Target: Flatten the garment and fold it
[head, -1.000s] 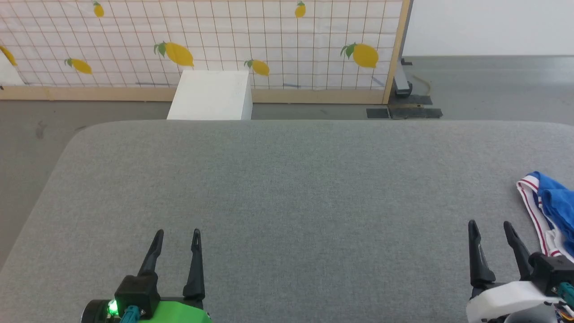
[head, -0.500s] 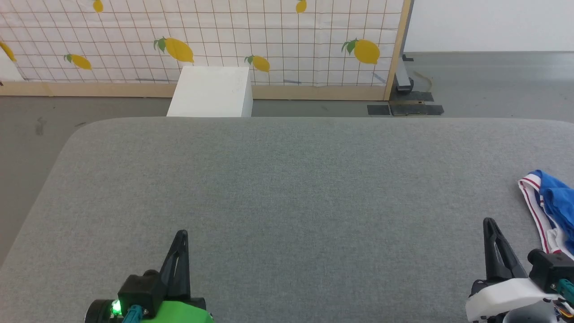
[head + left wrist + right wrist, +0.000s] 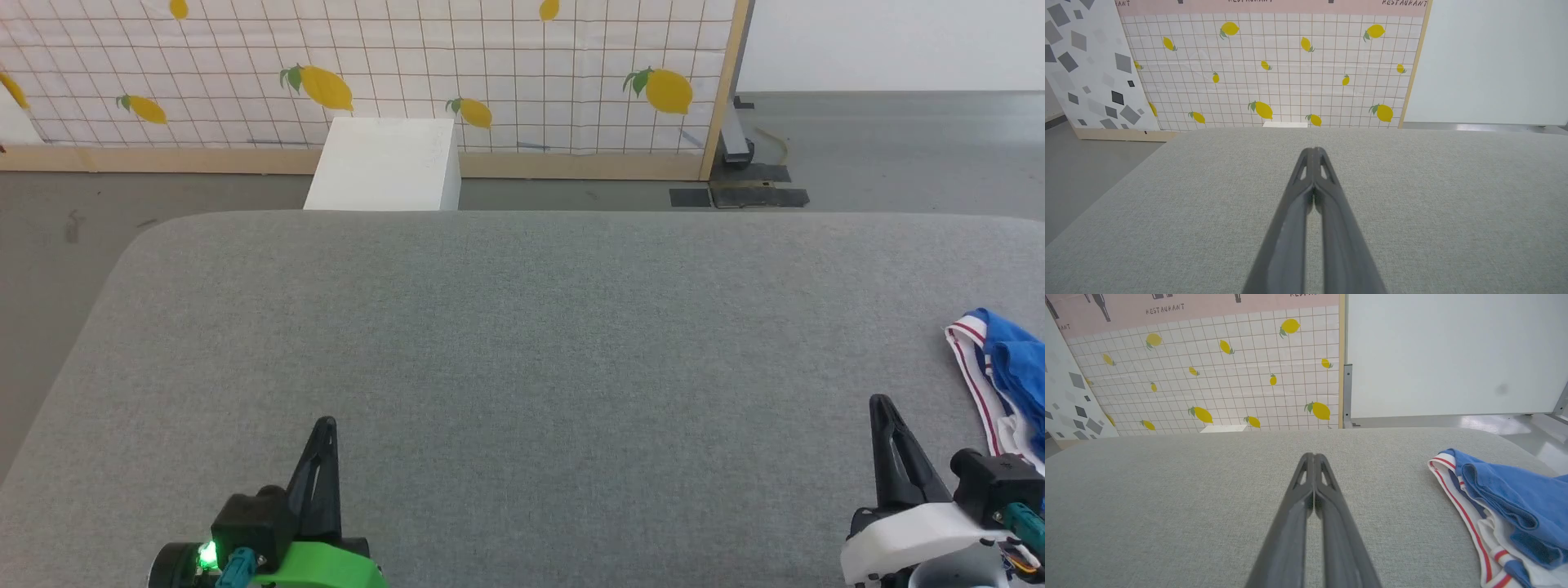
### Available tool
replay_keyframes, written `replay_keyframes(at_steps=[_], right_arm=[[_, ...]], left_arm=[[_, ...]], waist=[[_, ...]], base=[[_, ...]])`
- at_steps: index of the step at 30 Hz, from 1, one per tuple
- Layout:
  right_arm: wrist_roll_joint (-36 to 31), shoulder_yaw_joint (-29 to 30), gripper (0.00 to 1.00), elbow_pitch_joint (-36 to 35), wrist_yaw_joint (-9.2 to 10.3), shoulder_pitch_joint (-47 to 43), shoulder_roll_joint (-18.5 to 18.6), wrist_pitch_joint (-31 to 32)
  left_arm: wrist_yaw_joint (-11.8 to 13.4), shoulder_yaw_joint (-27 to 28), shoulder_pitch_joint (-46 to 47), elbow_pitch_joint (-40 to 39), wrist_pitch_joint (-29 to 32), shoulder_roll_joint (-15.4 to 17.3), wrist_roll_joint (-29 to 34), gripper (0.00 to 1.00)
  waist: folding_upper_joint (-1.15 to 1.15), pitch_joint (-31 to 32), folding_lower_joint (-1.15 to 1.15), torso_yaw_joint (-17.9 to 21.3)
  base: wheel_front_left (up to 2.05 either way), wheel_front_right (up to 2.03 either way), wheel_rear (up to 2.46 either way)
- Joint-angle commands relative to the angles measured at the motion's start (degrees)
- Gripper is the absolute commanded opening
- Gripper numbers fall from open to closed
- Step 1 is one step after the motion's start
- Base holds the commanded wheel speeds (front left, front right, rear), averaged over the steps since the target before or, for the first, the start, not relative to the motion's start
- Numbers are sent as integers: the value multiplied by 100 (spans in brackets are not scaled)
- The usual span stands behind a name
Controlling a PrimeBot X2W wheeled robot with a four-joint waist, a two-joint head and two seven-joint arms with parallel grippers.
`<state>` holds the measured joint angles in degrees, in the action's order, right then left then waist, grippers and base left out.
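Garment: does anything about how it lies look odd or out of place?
Yes. The garment lies crumpled in a heap at the far right of the grey surface, partly cut off by the head view's edge, not spread flat. Both the right gripper and the left gripper are shut, holding nothing.

Bright, even, diffuse light, shadows faint on the grey surface [image 3: 522, 343]. Head view sharp. Wrist views bow at the edges; shiny glare on floor [image 3: 1515, 424], right side.
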<state>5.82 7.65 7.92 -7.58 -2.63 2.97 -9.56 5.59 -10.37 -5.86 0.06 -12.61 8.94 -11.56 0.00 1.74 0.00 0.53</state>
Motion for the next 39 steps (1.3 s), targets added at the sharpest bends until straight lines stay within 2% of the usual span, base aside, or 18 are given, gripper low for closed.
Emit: replay_keyframes(at_steps=[1, 39], right_arm=[[-61, -30, 0, -54, 1, 43, -2, 30], [-249, -295, 0, -319, 4, 122, -4, 363]], left_arm=[[-38, 39, 79, -1, 33, -41, 90, 0], [-226, 398, 261, -3, 475, -245, 474, 0]], waist=[[0, -2, 0, -1], [0, -64, 0, -20]], base=[[0, 0, 0], [0, 0, 0]])
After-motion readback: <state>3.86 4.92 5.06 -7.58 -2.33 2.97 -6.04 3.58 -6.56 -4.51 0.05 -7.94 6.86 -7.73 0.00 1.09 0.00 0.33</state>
